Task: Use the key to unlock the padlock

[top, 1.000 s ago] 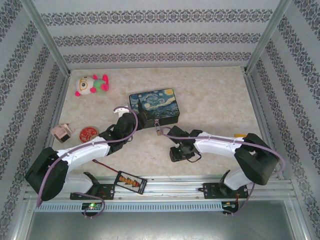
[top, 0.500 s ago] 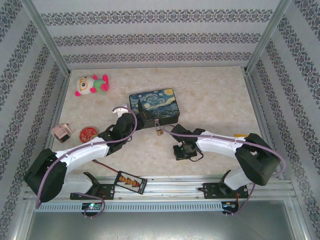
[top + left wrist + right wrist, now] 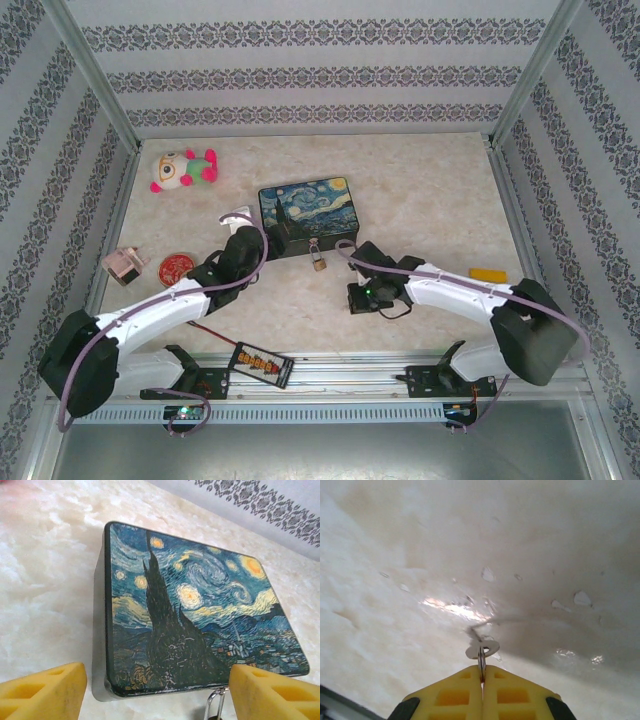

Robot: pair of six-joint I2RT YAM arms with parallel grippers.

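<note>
Right hand [image 3: 482, 672] stayed near the padlock [image 3: 317, 262].
It still pinches the key [image 3: 482, 650]; left hand [image 3: 157, 692] stays spread by the tin box [image 3: 190, 610]; unlocking remains.

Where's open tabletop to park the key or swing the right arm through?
Widest bare patch: far right, between the tin box, the yellow block and the back wall. A smaller one lies near centre, on the near side of the padlock. Crowded: the left edge, with plush toy and red disc.
</note>
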